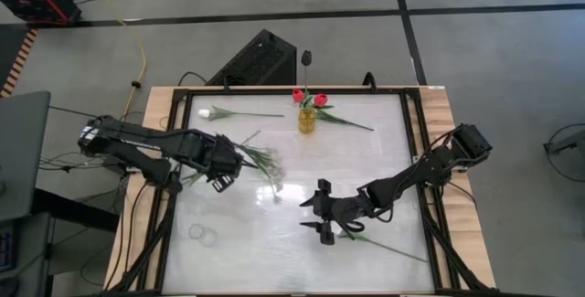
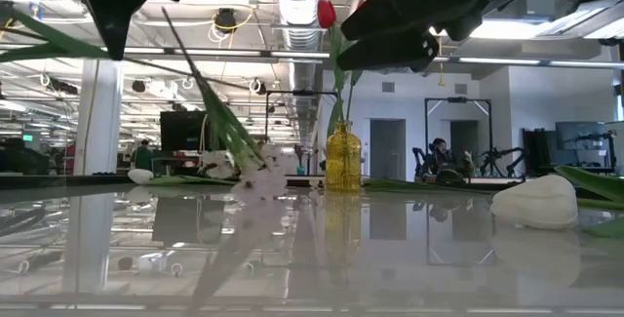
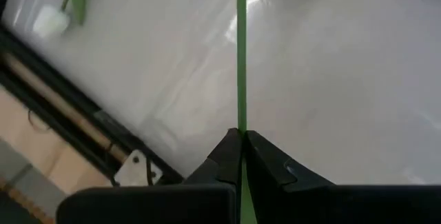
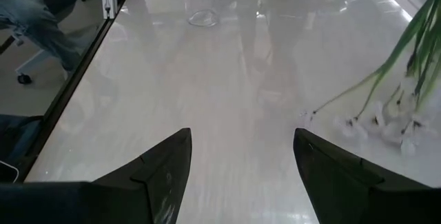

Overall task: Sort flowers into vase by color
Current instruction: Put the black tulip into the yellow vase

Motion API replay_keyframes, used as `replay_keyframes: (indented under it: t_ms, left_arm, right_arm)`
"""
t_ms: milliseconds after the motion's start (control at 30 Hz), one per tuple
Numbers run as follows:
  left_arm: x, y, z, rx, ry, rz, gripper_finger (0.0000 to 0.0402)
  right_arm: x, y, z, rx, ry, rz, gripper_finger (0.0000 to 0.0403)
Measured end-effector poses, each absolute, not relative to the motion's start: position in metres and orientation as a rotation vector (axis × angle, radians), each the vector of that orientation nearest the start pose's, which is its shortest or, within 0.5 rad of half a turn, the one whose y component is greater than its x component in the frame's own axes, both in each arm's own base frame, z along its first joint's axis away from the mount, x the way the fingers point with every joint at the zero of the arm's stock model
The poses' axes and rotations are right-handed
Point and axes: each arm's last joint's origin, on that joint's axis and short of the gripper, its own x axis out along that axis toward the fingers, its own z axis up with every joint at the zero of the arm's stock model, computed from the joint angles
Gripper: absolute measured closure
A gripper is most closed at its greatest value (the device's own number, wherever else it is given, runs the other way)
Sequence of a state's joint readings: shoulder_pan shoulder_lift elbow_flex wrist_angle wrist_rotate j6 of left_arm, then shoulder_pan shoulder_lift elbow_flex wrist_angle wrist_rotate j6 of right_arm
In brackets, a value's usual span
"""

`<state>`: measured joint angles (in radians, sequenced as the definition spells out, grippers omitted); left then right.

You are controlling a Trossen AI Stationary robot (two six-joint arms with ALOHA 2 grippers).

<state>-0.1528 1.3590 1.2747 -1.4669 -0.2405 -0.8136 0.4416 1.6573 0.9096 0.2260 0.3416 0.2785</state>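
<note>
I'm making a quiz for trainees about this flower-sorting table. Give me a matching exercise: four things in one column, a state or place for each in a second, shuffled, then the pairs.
Things:
1. left gripper
2. right gripper
3. one red tulip
4. white tulip

States or places:
A. lying flat near the table's far edge
B. standing in the yellow vase
C. open, holding nothing
D. shut on the green stem of the white blossom spray

Pairs: 1-D, 2-C, 3-B, 4-A
</note>
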Motion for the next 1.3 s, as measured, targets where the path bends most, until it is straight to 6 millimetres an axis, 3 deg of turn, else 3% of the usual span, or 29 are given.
replay_keyframes:
  t_ms: [267, 500, 800, 1033, 1300]
  left_arm:
    - [0.223, -0.039, 0.307, -0.164, 1.318, 0.448, 0.0401]
    - [0.213, -0.033, 0.297, -0.236, 1.56, 0.5, 0.0401]
    - [0.255, -0.045, 0.267, -0.156, 1.659, 0.189, 0.0401]
    - [0.274, -0.044, 0.252, 0.032, 1.848, 0.261, 0.0401]
    - [0.288, -0.038, 0.267, 0.071, 1.768, 0.293, 0.0401]
  right_arm:
    - [0.318, 0.137, 0.196, 0.05, 0.491, 0.029, 0.0121]
    - [0.318, 0.135, 0.196, 0.051, 0.494, 0.024, 0.0121]
    - [0.32, 0.131, 0.197, 0.064, 0.487, 0.011, 0.0121]
    - [0.32, 0.132, 0.197, 0.066, 0.485, 0.015, 0.0121]
    - [0.318, 0.131, 0.194, 0.052, 0.519, 0.009, 0.0121]
